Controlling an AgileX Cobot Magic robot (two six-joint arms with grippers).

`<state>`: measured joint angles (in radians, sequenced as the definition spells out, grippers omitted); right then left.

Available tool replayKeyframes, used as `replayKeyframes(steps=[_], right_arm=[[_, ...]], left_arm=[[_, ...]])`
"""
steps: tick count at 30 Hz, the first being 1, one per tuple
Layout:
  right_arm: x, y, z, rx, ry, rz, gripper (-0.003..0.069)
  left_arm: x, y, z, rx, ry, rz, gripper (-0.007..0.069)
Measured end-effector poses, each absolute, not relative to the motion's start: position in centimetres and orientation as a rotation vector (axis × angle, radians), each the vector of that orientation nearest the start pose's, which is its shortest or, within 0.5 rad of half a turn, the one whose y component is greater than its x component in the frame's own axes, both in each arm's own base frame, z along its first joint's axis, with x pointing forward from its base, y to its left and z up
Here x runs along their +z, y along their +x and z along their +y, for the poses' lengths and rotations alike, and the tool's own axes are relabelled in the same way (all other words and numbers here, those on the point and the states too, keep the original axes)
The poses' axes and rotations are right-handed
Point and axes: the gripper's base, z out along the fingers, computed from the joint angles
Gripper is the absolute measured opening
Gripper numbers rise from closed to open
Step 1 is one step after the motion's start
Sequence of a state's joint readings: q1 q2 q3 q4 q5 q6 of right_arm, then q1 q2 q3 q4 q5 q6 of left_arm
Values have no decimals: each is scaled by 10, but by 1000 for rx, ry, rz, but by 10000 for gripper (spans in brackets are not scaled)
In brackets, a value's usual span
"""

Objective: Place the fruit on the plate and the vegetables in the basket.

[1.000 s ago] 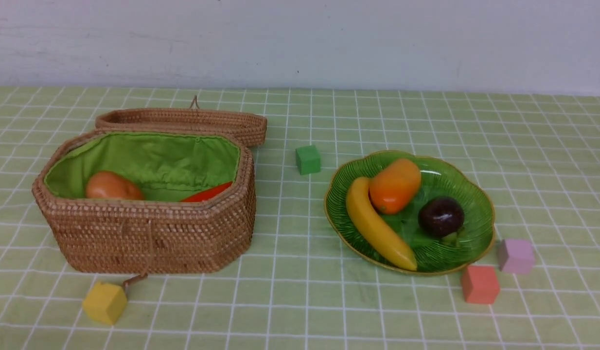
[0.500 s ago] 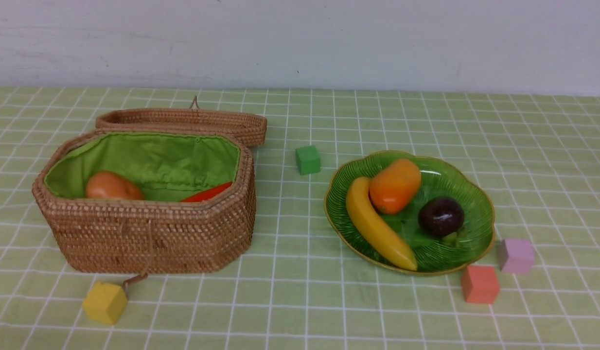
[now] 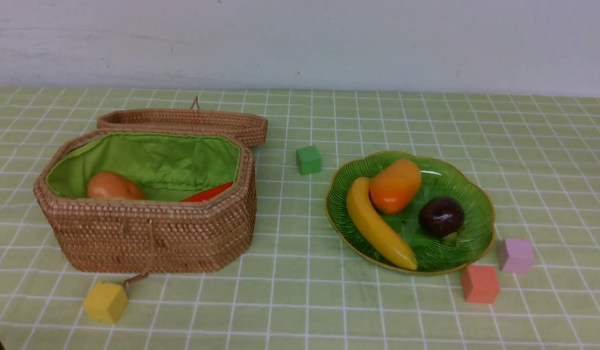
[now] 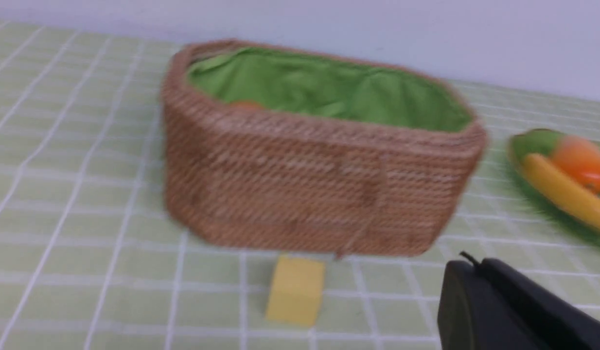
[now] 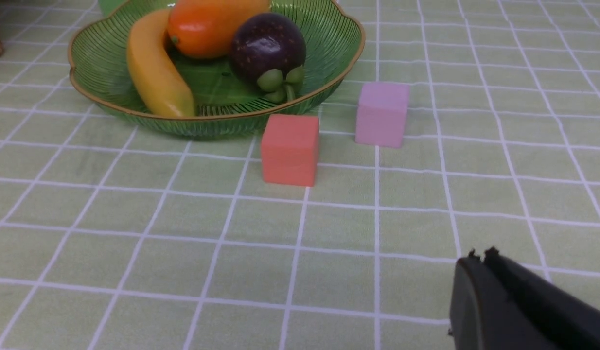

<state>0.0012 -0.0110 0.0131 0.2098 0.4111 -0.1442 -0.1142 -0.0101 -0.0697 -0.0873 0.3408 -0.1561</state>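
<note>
1. You have the long yellow banana [image 3: 379, 228], orange oval mango [image 3: 395, 185] and round purple mangosteen [image 3: 441, 217] on the ribbed green glass plate [image 3: 477, 214].
2. The brown potato [image 3: 113, 186] and red pepper [image 3: 207, 193] lie in the green-lined wicker basket [image 3: 149, 233].
3. Both arms' jaws are clenched, empty.

Green-checked tablecloth [image 3: 300, 301] with white grid lines covered table. Pale wall [image 3: 300, 39] stood behind. Four small cubes lay on cloth: green cube [image 3: 308, 160] mid-table toward wall, yellow cube [image 3: 105, 302] at near left, coral-red cube [image 3: 479, 284] and lilac cube [image 3: 516, 255] near each other at right, apart.
</note>
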Motion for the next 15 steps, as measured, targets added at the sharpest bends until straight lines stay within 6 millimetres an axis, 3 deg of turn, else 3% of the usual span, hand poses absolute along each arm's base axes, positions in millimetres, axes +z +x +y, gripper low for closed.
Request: replayKeyframes(steps=[2, 5, 15], right_arm=[[173, 51, 8, 113, -12, 1889, 3], [173, 51, 8, 116, -10, 1887, 6], [173, 51, 8, 116, -10, 1887, 18]], left_arm=[[181, 53, -8, -283, -156, 1824, -13], [169, 52, -9, -307, -190, 1893, -13], [170, 52, -9, -331, -208, 1885, -13]])
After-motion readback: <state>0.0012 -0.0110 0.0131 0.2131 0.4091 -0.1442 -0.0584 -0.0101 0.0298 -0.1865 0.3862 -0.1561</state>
